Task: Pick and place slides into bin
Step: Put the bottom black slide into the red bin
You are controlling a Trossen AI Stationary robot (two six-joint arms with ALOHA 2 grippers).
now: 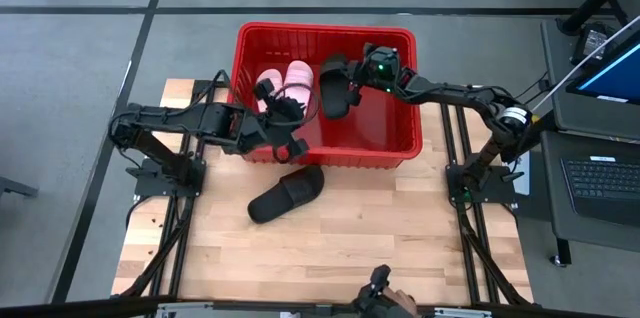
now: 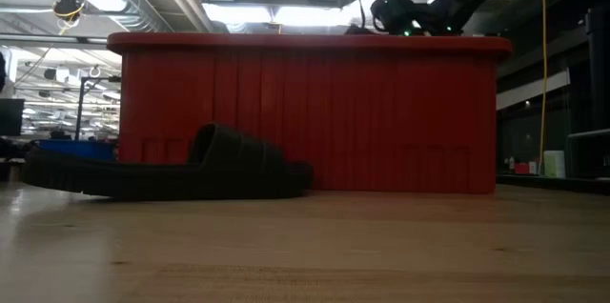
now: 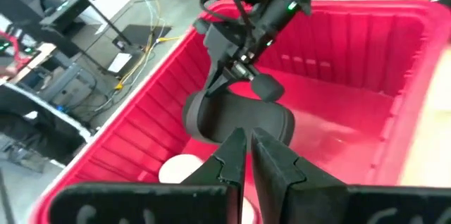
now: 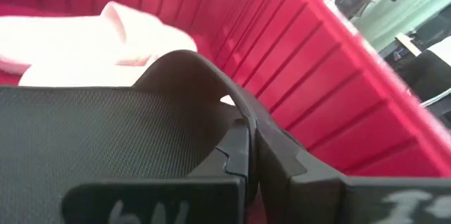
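The left arm is extended across the table edge, its left gripper (image 1: 287, 121) positioned over the bin (image 1: 400, 145) beside two pink slides (image 1: 285, 83); its jaws are closed with nothing held. One black slide (image 1: 287, 194) lies on the table (image 1: 330, 248) just in front of the bin. The right arm is stretched over the bin, its right gripper (image 1: 350, 75) clamped on a second black slide (image 1: 334, 88) held above the bin floor.

Pink slides (image 1: 283, 86) — partly arm-covered
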